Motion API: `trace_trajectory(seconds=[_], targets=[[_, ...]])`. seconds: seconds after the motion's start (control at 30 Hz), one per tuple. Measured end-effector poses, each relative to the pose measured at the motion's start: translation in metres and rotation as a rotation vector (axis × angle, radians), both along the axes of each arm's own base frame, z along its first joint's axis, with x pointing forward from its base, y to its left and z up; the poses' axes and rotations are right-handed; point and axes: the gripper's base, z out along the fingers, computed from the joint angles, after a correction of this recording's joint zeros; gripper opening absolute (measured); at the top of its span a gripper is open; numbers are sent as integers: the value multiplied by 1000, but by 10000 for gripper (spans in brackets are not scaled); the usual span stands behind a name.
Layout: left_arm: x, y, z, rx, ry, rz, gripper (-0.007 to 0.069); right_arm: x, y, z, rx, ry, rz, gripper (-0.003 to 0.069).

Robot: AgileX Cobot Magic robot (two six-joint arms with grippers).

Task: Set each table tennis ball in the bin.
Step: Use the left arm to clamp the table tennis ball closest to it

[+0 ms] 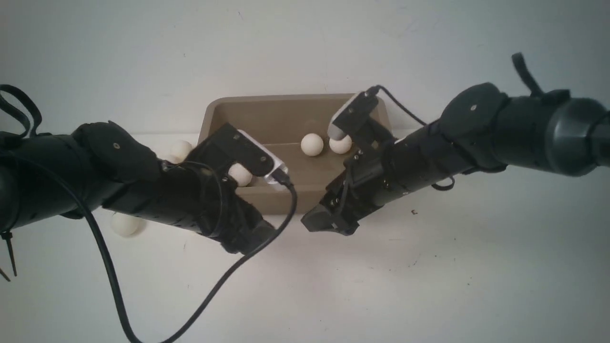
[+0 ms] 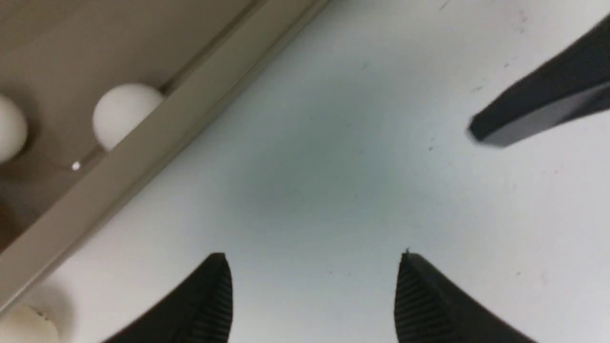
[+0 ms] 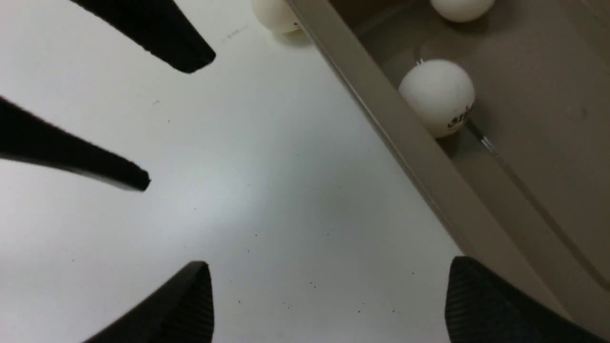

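Observation:
The taupe bin [image 1: 286, 110] stands at the table's middle with four table tennis balls in it [image 1: 312, 144] [image 1: 340, 144] [image 1: 240, 175]. Three more balls lie outside on the left, one by the bin's left wall [image 1: 180, 149] and two under my left arm [image 1: 125, 224]. My left gripper [image 2: 314, 269] hangs open over bare table in front of the bin, nothing between its fingers. My right gripper [image 3: 329, 274] is open and empty beside it, over the table by the bin's front rim [image 3: 405, 143]. A ball with a dark mark [image 3: 437, 95] rests against that wall inside.
Both wrists [image 1: 248, 240] [image 1: 329, 221] nearly meet in front of the bin. A black cable [image 1: 109, 281] loops from the left arm over the near table. The left gripper's fingers [image 3: 157, 33] show in the right wrist view. A ball [image 3: 276, 14] lies outside the bin's wall.

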Motion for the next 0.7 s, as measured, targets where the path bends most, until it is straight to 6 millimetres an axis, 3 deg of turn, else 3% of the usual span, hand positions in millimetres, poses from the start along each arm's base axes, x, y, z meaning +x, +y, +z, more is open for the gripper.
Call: trace_trajectory(seconds=[0.33, 0.4, 0.57, 0.7], targets=[[3, 24, -6, 92, 36, 45, 415, -2, -1, 7, 1, -20, 4, 591], [8, 45, -7, 109, 51, 121, 415, -5, -3, 21, 14, -54, 7, 590], [12, 71, -3, 103, 57, 227, 415, -12, -7, 46, 40, -120, 4, 590], [8, 95, 18, 88, -3, 313, 415, -20, -13, 77, 71, -218, -10, 590]])
